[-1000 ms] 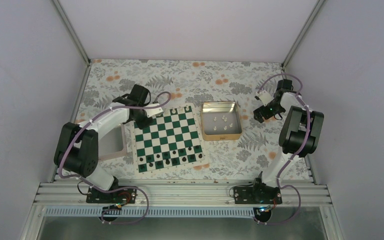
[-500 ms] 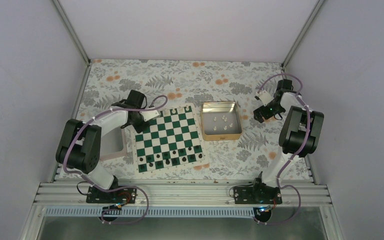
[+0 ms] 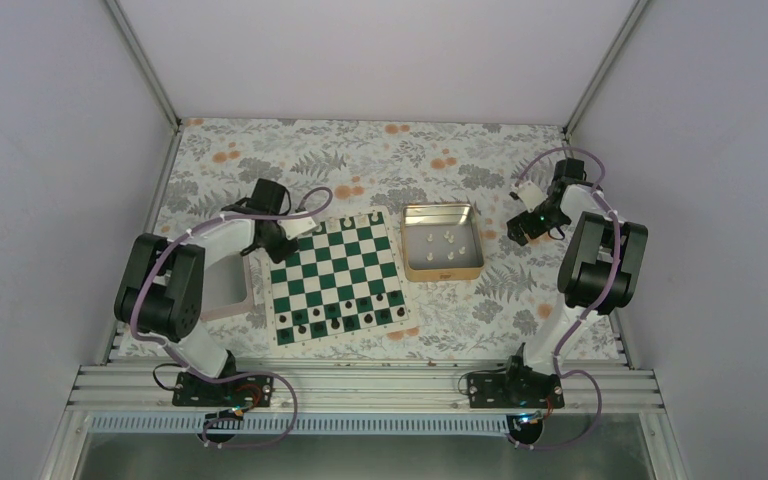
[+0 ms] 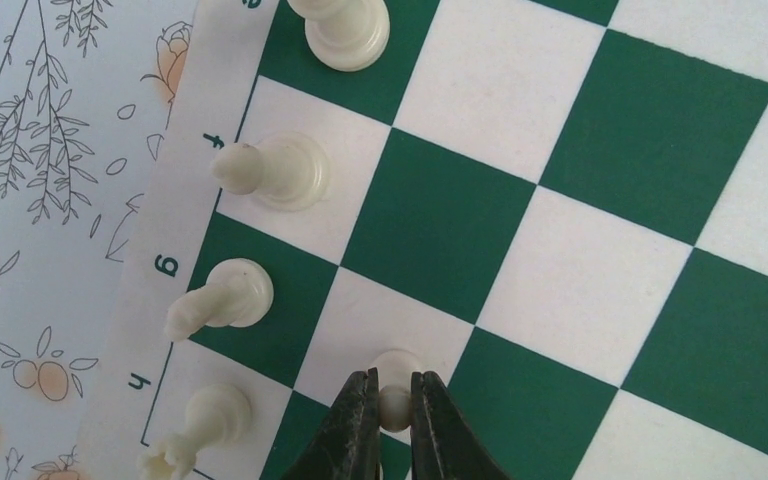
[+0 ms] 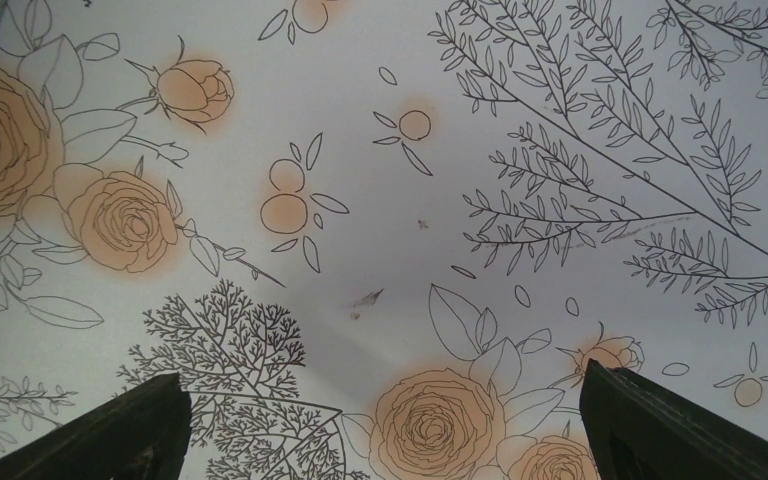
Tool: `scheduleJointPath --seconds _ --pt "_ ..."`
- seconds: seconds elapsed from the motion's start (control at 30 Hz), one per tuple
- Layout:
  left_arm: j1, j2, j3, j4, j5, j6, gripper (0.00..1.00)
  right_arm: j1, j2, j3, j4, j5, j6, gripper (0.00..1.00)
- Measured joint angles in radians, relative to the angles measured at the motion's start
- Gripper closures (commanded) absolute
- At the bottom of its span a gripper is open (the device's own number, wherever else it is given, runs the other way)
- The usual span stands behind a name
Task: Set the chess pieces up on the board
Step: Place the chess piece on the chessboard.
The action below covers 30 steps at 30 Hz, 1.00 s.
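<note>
The board [image 3: 345,262] is green and white and lies left of centre. In the left wrist view, my left gripper [image 4: 393,381] is shut on a cream pawn [image 4: 397,362] that stands on a white square of the board [image 4: 440,215], second row in from the edge. Several chess pieces stand along that edge row, among them a bishop [image 4: 280,170], a knight [image 4: 225,297] and a rook [image 4: 200,420]. From above, the left gripper [image 3: 286,244] is at the board's far left corner. My right gripper [image 3: 517,232] is open and empty over the floral cloth, right of the tin.
A tan tin [image 3: 409,243] right of the board holds several white pieces [image 3: 444,240]. Black pieces [image 3: 340,318] fill the board's near rows. A grey tray [image 3: 228,292] lies left of the board, partly under the left arm. Flowered cloth [image 5: 390,200] covers the table.
The left arm has shifted slightly left and settled over the board's far left corner, still shut on the pawn. The right arm has not moved.
</note>
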Motion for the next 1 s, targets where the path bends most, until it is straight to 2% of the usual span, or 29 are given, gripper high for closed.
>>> scheduleJointPath --seconds 0.17,0.47,0.67,0.83,1.0 --pt "0.002 0.012 0.003 0.008 0.009 0.002 0.91 0.0 0.0 0.0 0.0 0.0 0.0 0.0" --pt "0.002 0.026 0.01 0.001 0.011 0.007 0.76 -0.001 0.0 0.0 0.0 0.0 0.0 0.0" --pt "0.002 0.008 0.073 -0.075 0.008 0.01 0.71 -0.001 0.0 0.0 0.0 0.0 0.0 0.0" --pt "-0.032 -0.034 0.212 -0.182 -0.014 0.01 0.68 -0.001 0.0 0.0 0.0 0.0 -0.001 0.0" --pt "-0.18 -0.01 0.448 -0.275 -0.032 0.01 0.66 -0.002 0.0 0.0 0.0 -0.001 -0.003 0.0"
